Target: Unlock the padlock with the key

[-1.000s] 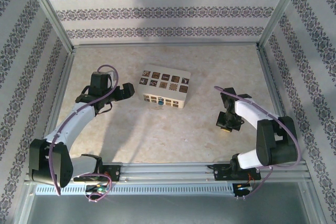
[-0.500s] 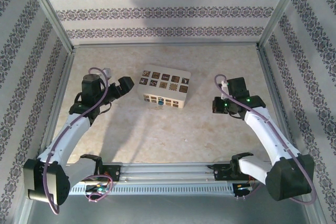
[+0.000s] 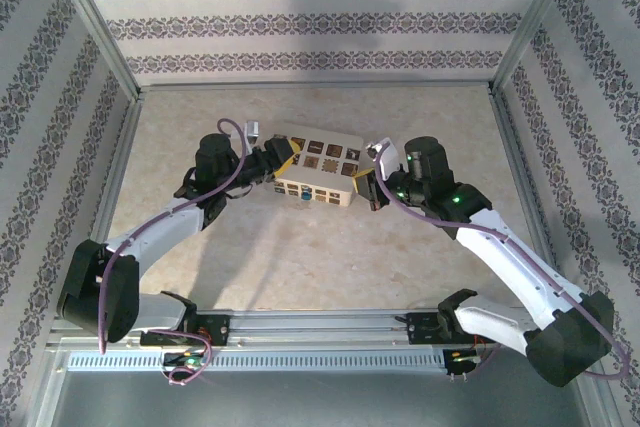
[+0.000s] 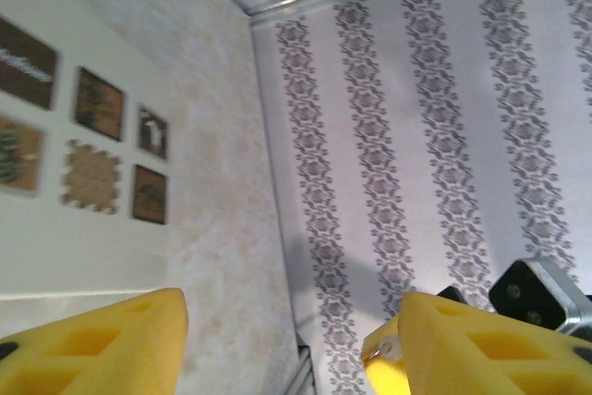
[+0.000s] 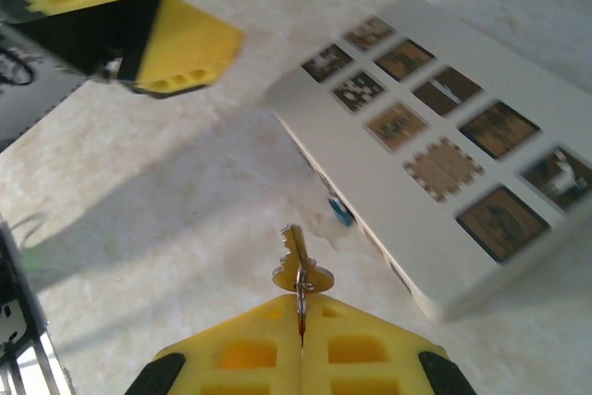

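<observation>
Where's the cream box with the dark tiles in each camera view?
Top external: the cream box sits mid-frame.
Left wrist: the box runs along the left edge.
Right wrist: the box is at the upper right, beyond the key.
Shared landmark: the pale jigsaw-shaped tile on its top.

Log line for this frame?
left gripper open, by cream box | right gripper shut on key | key short of padlock | padlock at box side

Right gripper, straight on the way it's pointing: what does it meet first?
Likely the table beside the cream box. The blue padlock sits slightly off the line of the held key. Depth is unclear.
</observation>
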